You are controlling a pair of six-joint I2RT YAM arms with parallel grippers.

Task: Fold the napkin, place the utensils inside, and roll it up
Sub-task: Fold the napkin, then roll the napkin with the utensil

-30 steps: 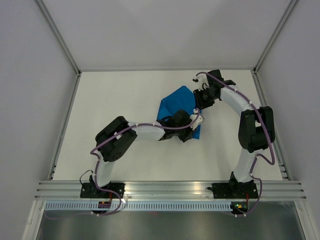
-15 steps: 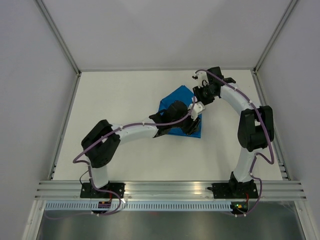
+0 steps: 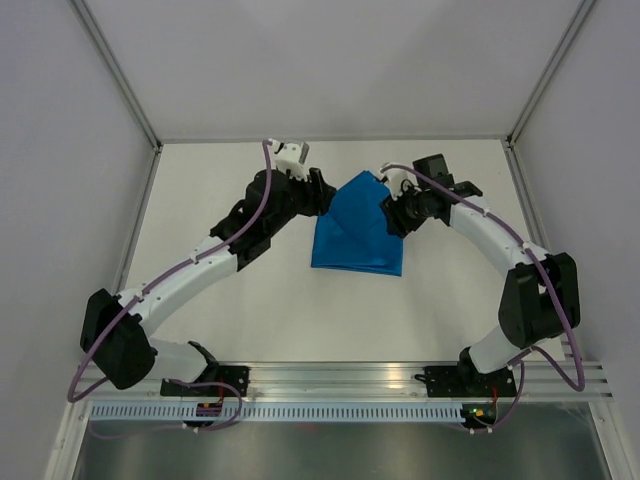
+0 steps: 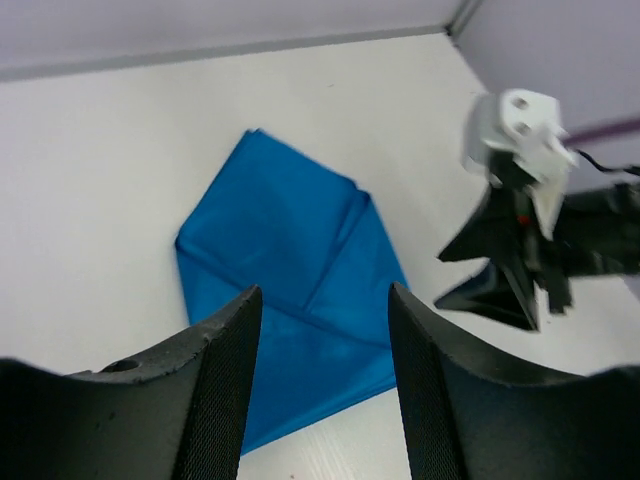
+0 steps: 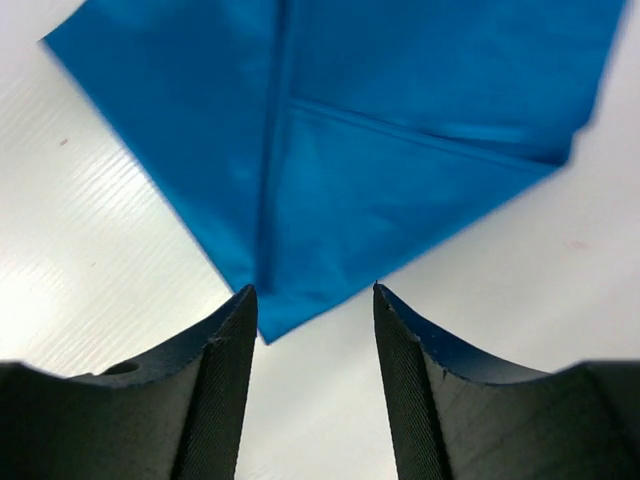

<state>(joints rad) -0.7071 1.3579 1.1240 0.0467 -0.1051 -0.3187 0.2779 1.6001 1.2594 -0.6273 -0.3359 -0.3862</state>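
Napkin: the bright blue napkin [image 3: 357,228] lies flat on the far middle of the bench [image 3: 230,290], between the two arms
Fold state: doubled over, with layered flaps and creases crossing it, one point toward the far wall and a straight edge toward the bases; the fold looks done or nearly so
Knife: not visible in any view, so the placing step appears not yet begun
Right fingers: the right fingers [image 5: 215,370] stand wide and empty, framing a corner of the cloth on its right side; probably poised to pin or tidy that corner
Left fingers: the left fingers [image 4: 225,385] are also wide and empty, near the cloth's far left edge and seemingly above it, since the wrist view looks down over the whole napkin
Contact: neither pair grips the cloth; light touching cannot be ruled out
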